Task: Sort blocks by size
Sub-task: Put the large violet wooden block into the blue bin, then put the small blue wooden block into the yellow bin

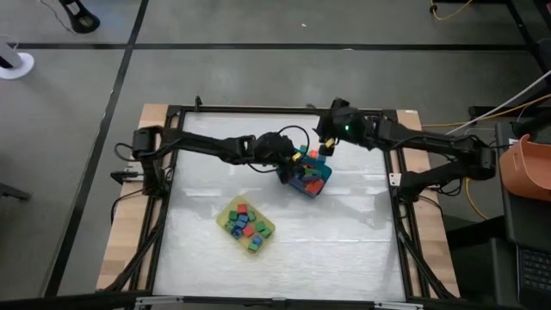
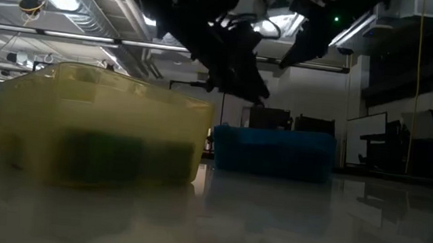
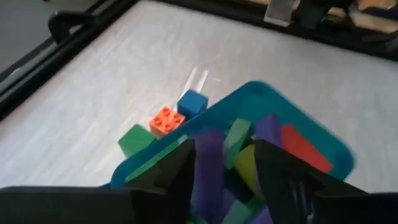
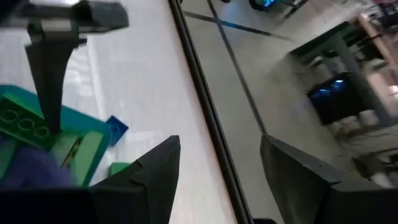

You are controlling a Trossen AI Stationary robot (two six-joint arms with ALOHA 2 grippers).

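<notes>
The teal-blue tray (image 1: 315, 189) stands mid-table and holds several longer blocks, purple, green, red and yellow (image 3: 292, 146). My left gripper (image 3: 224, 171) hovers open just above it. A purple bar (image 3: 208, 165) shows between its fingers among the tray's blocks, with a gap to one finger. The yellow tray (image 1: 225, 212) nearer the front holds several short cubes (image 1: 244, 226). A green (image 3: 137, 140), an orange (image 3: 166, 120) and a blue block (image 3: 191, 102) rest on the table against the teal tray's far side. My right gripper (image 4: 227, 180) is open and bare, raised beyond the tray's far right.
The black frame rail (image 4: 205, 106) runs along the table's edge close to my right gripper. In the low view the yellow tray (image 2: 98, 127) stands in front and the teal-blue tray (image 2: 273, 152) behind it. Bare tabletop (image 1: 344, 241) lies to the near right.
</notes>
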